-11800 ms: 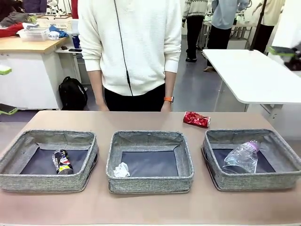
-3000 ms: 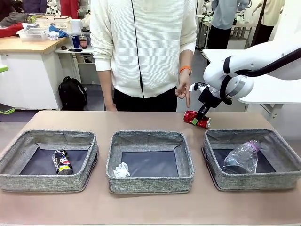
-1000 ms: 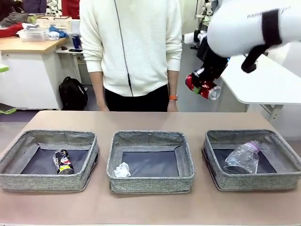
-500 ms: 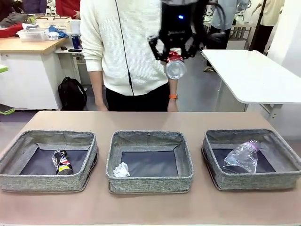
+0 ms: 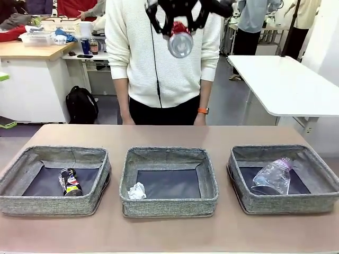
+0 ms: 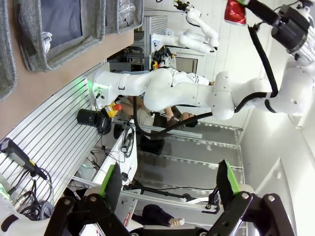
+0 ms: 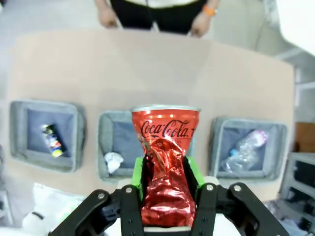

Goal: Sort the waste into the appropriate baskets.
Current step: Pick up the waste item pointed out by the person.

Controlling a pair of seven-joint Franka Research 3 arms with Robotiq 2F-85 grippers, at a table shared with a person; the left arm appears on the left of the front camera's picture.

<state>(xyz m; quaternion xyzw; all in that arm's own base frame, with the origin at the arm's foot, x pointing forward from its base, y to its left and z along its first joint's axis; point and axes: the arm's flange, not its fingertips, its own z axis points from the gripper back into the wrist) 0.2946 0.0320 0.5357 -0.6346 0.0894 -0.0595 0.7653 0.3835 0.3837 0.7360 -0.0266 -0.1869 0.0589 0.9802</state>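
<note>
High above the table, my right gripper (image 5: 178, 26) is shut on the crushed red can (image 5: 180, 40), which the right wrist view shows between the green pads (image 7: 165, 162). Far below stand three grey baskets: left (image 5: 53, 207), middle (image 5: 168, 207) and right (image 5: 286, 205). The dark can (image 5: 69, 181) lies in the left one, the white paper wad (image 5: 136, 191) in the middle one, and a clear bottle (image 5: 273, 176) in the right one. A second bottle is out of view. My left gripper (image 6: 167, 183) is open and holds nothing, off the table's side.
A person in a white sweater (image 5: 169, 58) stands at the far edge, with one hand (image 5: 200, 118) wearing an orange wristband. Bare brown tabletop (image 5: 169, 136) lies behind the baskets. A white table (image 5: 286, 84) stands at the back right.
My right gripper has carried the red can further left after lifting it off the table. The person has shifted slightly to the right. The baskets and their contents have not moved.
</note>
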